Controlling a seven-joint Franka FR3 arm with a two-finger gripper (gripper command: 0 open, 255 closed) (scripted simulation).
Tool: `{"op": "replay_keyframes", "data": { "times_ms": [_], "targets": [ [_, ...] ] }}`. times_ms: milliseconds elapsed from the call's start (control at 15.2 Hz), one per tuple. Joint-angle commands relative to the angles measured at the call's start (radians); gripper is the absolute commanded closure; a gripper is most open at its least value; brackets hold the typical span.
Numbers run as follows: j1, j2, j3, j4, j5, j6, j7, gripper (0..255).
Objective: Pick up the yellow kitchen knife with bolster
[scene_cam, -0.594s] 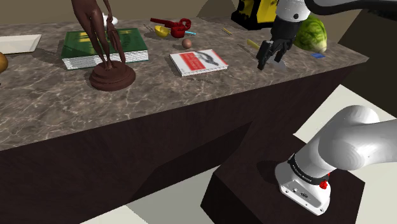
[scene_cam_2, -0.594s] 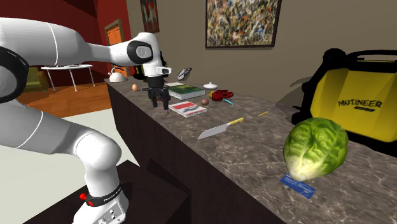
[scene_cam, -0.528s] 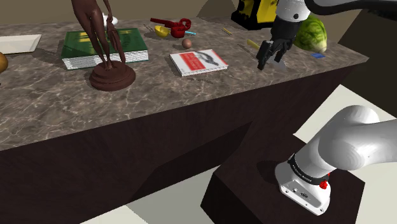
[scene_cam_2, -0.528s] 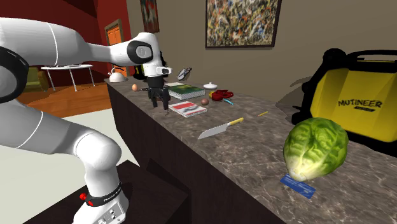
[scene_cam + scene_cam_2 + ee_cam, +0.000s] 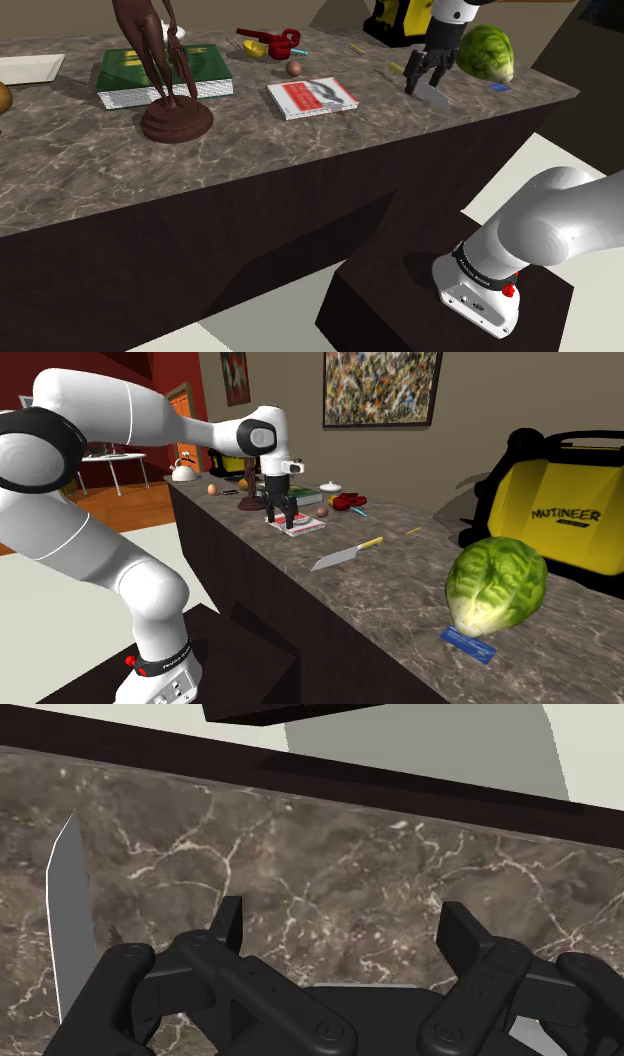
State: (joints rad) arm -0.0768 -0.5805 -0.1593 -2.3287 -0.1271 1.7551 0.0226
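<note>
Gripper (image 5: 424,78): black, two-fingered, its fingers (image 5: 228,926) spread wide with nothing between them but bare stone. It hangs above the counter (image 5: 300,150), close to its near edge.

Knife (image 5: 345,555): lies flat on the marble-patterned counter toward the shoulder view's right, between the red-and-white book (image 5: 312,97) and the green cabbage (image 5: 487,52). The broad grey blade (image 5: 65,924) tapers to a point aimed at the near edge. The yellow handle (image 5: 371,542) lies farther back. In the wrist view the blade runs just beside one finger, outside the gap, so it is not yet framed for a grasp. The bolster is too small to make out.

Handling, as judged:
- The knife is stiff and fairly light, with its weight likely toward the blade.
- The blade is thin, flat to the stone and probably slick, so it offers the fingers little to bite on.
- The handle is thicker, stands proud of the surface and is the better hold.
- A hold close to where handle meets blade should stop the point from drooping.

Next move, as judged: shift the gripper sideways over the handle, set the fingers across it, then descend.

Risk: fingertips may strike the stone, or push the knife so that it skates toward the edge.
</note>
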Motion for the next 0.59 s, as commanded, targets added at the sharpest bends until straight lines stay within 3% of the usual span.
{"op": "replay_keyframes", "data": {
  "times_ms": [0,528],
  "targets": [
    [-0.010,0.069,-0.042,0.053,0.003,0.009,-0.037,0],
    [-0.044,0.359,-0.200,0.285,0.074,0.020,-0.201,0]
  ]
}}
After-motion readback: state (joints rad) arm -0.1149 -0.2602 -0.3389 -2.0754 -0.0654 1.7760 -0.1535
